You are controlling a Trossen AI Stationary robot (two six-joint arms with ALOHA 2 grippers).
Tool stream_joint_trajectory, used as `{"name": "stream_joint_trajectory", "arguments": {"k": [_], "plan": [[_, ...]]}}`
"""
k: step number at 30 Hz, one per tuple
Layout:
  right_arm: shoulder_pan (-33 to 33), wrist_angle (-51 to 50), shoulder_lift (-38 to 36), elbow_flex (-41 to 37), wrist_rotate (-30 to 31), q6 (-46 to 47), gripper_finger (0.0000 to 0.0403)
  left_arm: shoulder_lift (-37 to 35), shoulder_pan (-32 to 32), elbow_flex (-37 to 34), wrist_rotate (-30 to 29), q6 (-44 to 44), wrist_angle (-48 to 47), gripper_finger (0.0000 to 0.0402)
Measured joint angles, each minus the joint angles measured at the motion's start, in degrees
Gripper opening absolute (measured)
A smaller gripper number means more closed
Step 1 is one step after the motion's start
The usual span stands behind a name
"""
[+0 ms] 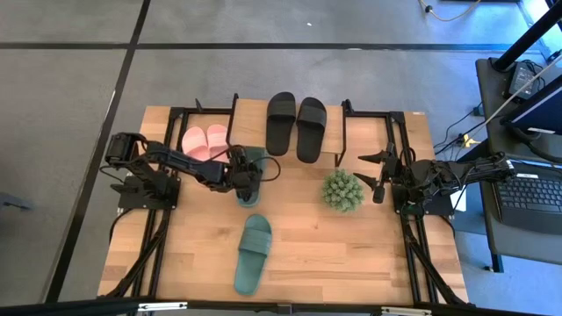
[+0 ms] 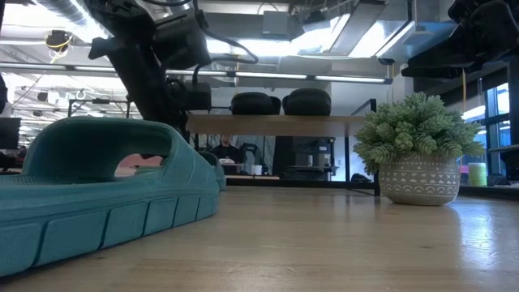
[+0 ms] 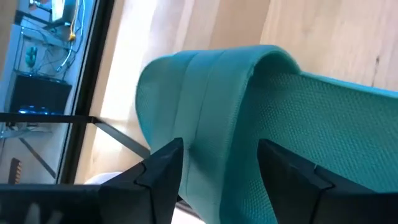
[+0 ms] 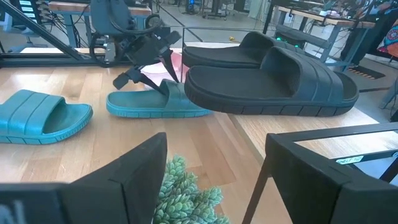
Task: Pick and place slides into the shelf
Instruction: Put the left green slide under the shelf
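**A:** Where does your left arm stand?

**B:** Your left gripper is down at the dark green rubber slide sandal lying beside the shelf. In the left wrist view its two dark fingers are spread apart on either side of the sandal's strap. They straddle it, and I'd say they have not closed on it yet. So you're at the grasp step for this sandal.

**A:** And next?

**B:** Close on the strap, lift clear of the table, then carry it to the small low shelf with the light wooden plank top and thin black legs. Watch the pink pair just beside you as you rise.

**A:** What's in the shelf?

**B:** The pair of black rubber slides sits on the top plank. The smaller pink pair lies by the shelf's left end; I can't tell whether it rests on the lower level or on the table. The second dark green sandal lies well apart, out on the large wooden tabletop.

**A:** The right arm?

**B:** Your right gripper waits open and empty, near the round spiky green plant in its pale pot.
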Motion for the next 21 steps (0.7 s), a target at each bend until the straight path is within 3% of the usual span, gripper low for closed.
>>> {"name": "stream_joint_trajectory", "arguments": {"k": [8,14,21], "plan": [[0.0,0.0,-0.02,0.0,0.0,-0.02,0.0272,0.0,-0.71,0.0,3.43,-1.98,-0.08,0.0225],[0.0,0.01,-0.01,0.0,0.0,0.0,0.0272,-0.48,-0.76,0.0,0.58,-2.12,-0.65,0.0265],[0.01,-0.09,0.0,0.0,-0.01,0.0,0.0272,-4.33,-1.64,0.0,0.95,-2.1,-0.54,0.0269]]}}
